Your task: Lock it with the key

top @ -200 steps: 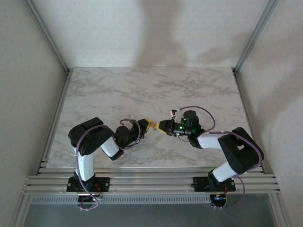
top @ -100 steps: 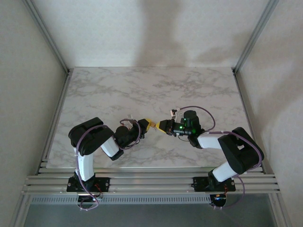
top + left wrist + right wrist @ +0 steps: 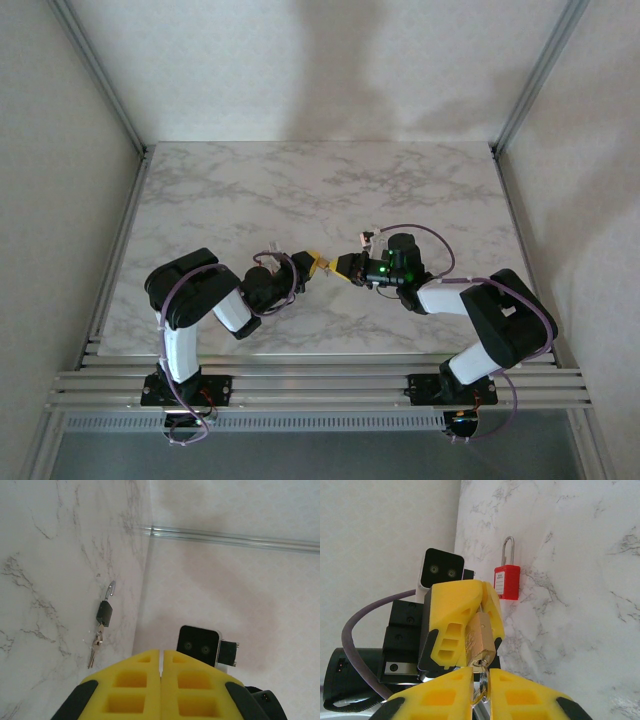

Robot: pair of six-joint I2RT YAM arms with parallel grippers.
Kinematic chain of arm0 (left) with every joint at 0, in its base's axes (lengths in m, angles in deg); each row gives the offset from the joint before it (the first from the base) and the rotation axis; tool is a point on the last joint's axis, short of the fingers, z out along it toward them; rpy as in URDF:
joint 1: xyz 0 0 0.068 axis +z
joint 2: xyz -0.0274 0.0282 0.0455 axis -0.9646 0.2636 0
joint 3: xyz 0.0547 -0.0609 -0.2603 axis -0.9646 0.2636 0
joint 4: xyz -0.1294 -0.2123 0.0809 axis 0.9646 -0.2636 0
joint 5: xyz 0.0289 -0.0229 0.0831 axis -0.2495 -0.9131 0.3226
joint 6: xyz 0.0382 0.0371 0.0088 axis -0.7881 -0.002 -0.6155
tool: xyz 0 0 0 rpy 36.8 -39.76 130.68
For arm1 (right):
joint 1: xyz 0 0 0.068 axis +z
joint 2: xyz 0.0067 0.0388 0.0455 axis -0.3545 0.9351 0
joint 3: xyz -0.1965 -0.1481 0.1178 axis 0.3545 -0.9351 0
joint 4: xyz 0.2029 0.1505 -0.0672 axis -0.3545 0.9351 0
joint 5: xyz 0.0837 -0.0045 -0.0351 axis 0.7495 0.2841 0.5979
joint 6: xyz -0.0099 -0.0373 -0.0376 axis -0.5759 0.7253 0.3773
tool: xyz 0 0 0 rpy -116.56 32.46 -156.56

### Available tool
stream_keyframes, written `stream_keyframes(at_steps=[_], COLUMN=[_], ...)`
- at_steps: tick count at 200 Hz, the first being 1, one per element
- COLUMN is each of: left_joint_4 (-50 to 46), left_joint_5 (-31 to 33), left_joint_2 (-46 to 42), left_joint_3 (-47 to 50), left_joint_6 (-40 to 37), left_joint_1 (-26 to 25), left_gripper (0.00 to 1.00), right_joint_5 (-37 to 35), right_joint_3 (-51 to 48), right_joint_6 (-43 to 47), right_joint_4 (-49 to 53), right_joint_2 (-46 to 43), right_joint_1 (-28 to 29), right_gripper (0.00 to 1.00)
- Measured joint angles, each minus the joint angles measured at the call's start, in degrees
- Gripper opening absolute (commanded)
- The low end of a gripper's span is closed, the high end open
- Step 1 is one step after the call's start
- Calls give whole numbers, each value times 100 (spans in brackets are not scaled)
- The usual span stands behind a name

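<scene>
A brass padlock (image 3: 481,635) is held above the marble table between the yellow fingers (image 3: 451,611) of my left gripper (image 3: 318,265), which is shut on it with its keyhole end facing the right arm. In the left wrist view that left gripper (image 3: 161,652) shows its pads pressed together and the padlock is hidden behind them. My right gripper (image 3: 481,674) is slightly open around the key (image 3: 483,682), whose blade sits in the padlock's keyhole. In the top view the right gripper (image 3: 344,268) meets the left one tip to tip near the table's front middle.
A red padlock (image 3: 507,581) lies on the marble table (image 3: 300,190) beyond the grippers. A black padlock with keys hanging from it (image 3: 103,614) lies on the other side. White walls and metal rails (image 3: 320,385) bound the table.
</scene>
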Motion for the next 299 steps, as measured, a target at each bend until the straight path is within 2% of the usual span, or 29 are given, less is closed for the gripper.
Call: stream_keyframes(at_steps=[21, 87, 151, 207, 299], left_joint_4=[0, 4, 4, 15, 15], left_joint_5=[-2, -2, -2, -2, 22], left_joint_2=[0, 0, 0, -2, -2], left_joint_3=[0, 0, 0, 0, 0], left_joint_6=[-2, -20, -33, -63, -63], left_joint_1=[-24, -37, -37, -37, -35], left_gripper=[0, 0, 0, 0, 0], right_joint_5=[-2, -37, -46, -57, 7], right_joint_3=[0, -2, -39, -79, -79], right_joint_6=[-2, -68, -330, -459, -595], right_joint_4=[-2, -48, -490, -695, -929], right_joint_2=[0, 9, 229, 269, 435], right_joint_1=[0, 0, -28, -81, -98], right_gripper=[22, 15, 20, 11, 6])
